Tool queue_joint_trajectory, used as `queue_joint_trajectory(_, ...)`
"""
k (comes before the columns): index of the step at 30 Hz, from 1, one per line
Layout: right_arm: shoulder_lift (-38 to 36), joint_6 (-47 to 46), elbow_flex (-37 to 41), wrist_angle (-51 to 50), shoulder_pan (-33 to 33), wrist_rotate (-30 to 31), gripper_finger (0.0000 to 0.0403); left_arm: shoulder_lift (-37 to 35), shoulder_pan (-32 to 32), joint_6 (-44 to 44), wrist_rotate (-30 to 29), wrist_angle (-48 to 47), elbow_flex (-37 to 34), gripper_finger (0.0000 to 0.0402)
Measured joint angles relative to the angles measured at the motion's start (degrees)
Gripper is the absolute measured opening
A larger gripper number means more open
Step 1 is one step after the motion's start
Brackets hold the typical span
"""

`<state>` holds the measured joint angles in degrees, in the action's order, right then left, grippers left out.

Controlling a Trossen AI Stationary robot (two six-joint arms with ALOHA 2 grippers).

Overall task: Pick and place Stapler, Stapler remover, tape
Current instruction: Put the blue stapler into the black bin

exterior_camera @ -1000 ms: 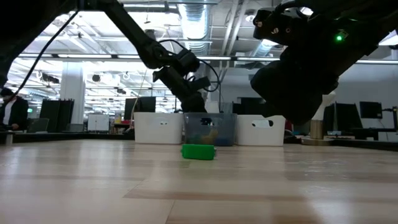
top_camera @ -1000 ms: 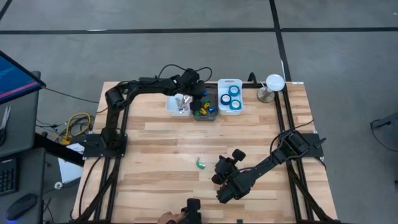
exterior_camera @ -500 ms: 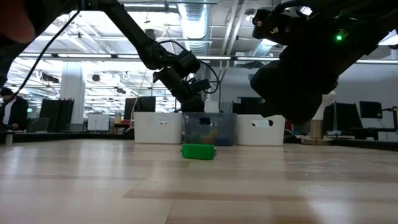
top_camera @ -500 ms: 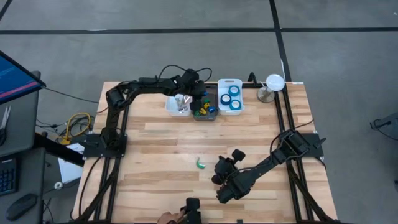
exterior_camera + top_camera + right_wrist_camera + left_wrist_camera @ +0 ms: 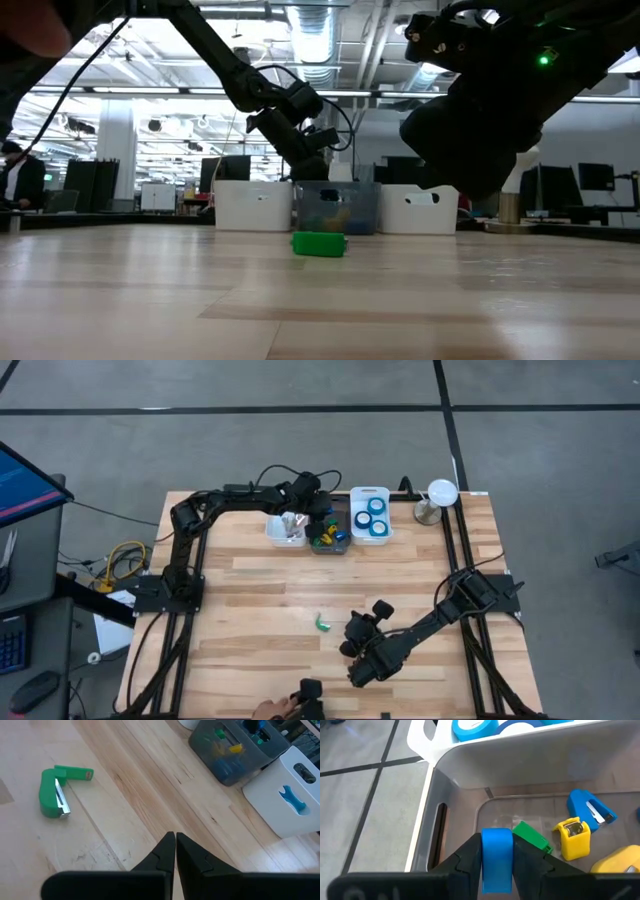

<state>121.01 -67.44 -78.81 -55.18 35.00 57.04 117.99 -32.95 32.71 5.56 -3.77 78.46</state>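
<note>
Tape rolls [image 5: 374,517]: 3 | left gripper [image 5: 496,862] clamps blue stapler [image 5: 496,855] | right gripper [image 5: 175,845] closed, empty

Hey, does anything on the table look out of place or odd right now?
One thing: a green stapler lies alone on the bare wood, apart from the three bins at the back, where the grey bin already holds similar small pieces. The right gripper is shut nearby, not touching it. The left gripper holds a blue piece over the grey bin.
</note>
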Motion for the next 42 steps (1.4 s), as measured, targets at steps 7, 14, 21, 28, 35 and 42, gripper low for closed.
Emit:
queue_joint_trajectory(7, 0.00, 0.00, 0.00, 0.13, 0.00, 0.00, 0.0008, -0.02, 0.03, 0.20, -0.74, -0.20, 0.00, 0.0086)
queue_joint_trajectory(14, 0.00, 0.00, 0.00, 0.21, 0.00, 0.00, 0.0008, -0.02, 1.65, 5.93, -2.58, -0.26, 0.00, 0.0086)
queue_joint_trajectory(21, 0.00, 0.07, 0.00, 0.22, 0.00, 0.00, 0.0008, -0.02, 2.74, 7.26, -2.60, -0.06, 0.00, 0.0086)
queue_joint_trajectory(28, 0.00, 0.07, 0.00, 0.24, 0.00, 0.00, 0.0008, -0.02, 3.02, 7.21, -2.91, -0.26, 0.00, 0.0086)
queue_joint_trajectory(35, 0.00, 0.04, 0.00, 0.26, 0.00, 0.00, 0.0008, -0.02, 4.01, 7.48, -11.13, -0.16, 0.00, 0.0086)
queue_joint_trajectory(42, 0.00, 0.04, 0.00, 0.33, -0.02, 0.00, 0.0008, -0.02, 5.29, 7.93, -11.91, 0.93, 0.00, 0.0086)
